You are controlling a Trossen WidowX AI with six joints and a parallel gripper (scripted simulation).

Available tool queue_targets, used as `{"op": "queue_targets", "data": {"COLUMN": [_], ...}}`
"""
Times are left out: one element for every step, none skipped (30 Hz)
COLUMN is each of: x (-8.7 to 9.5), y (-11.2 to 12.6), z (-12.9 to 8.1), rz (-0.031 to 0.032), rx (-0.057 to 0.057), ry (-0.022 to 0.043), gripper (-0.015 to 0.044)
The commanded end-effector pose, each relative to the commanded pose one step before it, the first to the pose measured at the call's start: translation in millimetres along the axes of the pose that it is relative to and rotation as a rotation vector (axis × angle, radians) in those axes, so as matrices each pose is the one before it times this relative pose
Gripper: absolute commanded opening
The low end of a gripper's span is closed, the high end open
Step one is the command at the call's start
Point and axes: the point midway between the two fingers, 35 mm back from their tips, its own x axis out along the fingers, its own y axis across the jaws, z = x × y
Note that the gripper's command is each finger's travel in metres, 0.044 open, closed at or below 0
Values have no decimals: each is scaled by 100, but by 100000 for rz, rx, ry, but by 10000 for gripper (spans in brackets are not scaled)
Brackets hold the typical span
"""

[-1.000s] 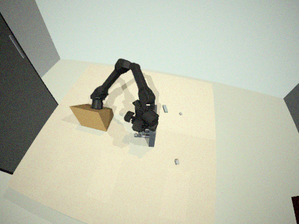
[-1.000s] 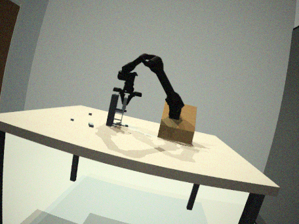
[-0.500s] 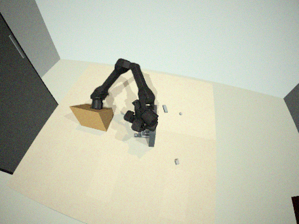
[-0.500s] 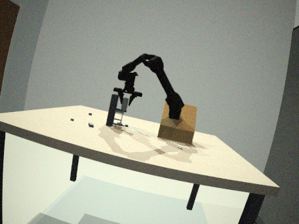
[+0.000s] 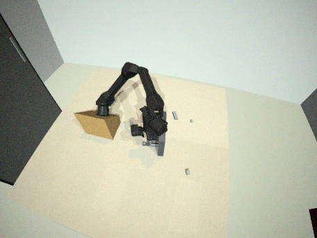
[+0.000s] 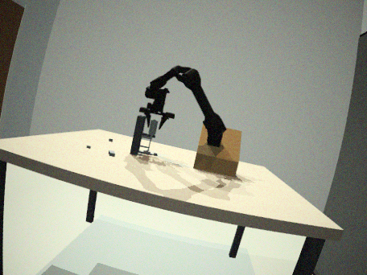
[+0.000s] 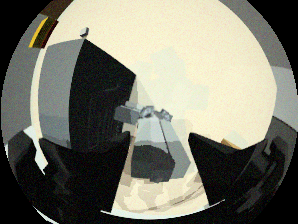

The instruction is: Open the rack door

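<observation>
The rack's dark upright panel (image 5: 161,147) (image 6: 138,137) (image 7: 100,95) stands on the table (image 5: 115,195) (image 6: 101,177). The grey upright handle (image 6: 153,128) (image 7: 153,160) stands off the panel's face. A small grey bracket (image 7: 127,114) juts from the panel beside it. My gripper (image 6: 154,126) (image 7: 160,136) is open and points down over the handle, with one finger on each side and visible gaps in the wrist view. In the top view the arm hides the fingertips and most of the handle. I cannot tell the door's exact angle.
An orange-brown box (image 5: 97,127) (image 6: 231,145) sits at the arm's base. On the panel's other side lie a small grey block (image 5: 174,115) (image 6: 111,153), a tiny round piece (image 5: 191,120) and another small block (image 5: 188,171).
</observation>
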Motion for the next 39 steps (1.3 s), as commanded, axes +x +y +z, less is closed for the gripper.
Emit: {"op": "queue_targets", "data": {"x": [202, 0, 0, 0, 0, 0, 0, 0, 0, 0, 0, 0, 0, -1, -1, -1, -1, -1, -1, -1, -1, -1, -1, 1, 1, 1, 1, 1, 1, 1, 1, 1, 1, 3, 3, 3, 2, 1, 1], "y": [396, 0, 0, 0, 0, 0, 0, 0, 0, 0, 0, 0, 0, -12, -12, -12, -12, -12, -12, -12, -10, -9, -9, 3, 3, 3, 3, 3, 3, 3, 2, 2, 2, 1, 1, 1, 1, 2, 1], "z": [-191, 0, 0, 0, 0, 0, 0, 0, 0, 0, 0, 0, 0, 1, 1, 0, 0, -1, -2, -2, -3, -3, -3, 1, 1, 1, 1, 2, 2, 2, 2, 2, 2, 0, 0, 0, 1, 2, 2], "rz": [780, 0, 0, 0, 0, 0, 0, 0, 0, 0, 0, 0, 0, -22, -23, -24, -25, -26, -26, -27, -24, -21, -22, 8, 9, 9, 9, 9, 9, 9, 9, 9, 9, 4, 4, 3, 6, 7, 7], "rx": [-22419, -4955, -4955, -4954, -4955, -4955, -4955, -4955, -4955, -4955, -4955, -4954, -4954, -4951, -4951, -4951, -4951, -4951, -4951, -4951, -4951, -4952, -4952, -4954, -4955, -4955, -4955, -4955, -4955, -4955, -4955, -4955, -4955, -4956, -4957, -4957, -4956, -4955, -4955], "ry": [447, -1, 0, 0, 0, 0, 0, 0, 0, 0, 0, 0, 0, -19, -18, -17, -16, -14, -13, -12, -9, -7, -6, 2, 2, 1, 1, 0, 0, 0, -1, -1, -2, -4, -4, -4, -4, -4, -4], "gripper": [291, 291, 291, 291, 291, 291, 291, 291, 291, 291, 291, 291, 291, 291, 291, 291, 291, 291, 291, 291, 291, 291, 291, 291, 291, 291, 291, 291, 291, 291, 291, 291, 291, 291, 291, 291, 291, 291, 291]}}
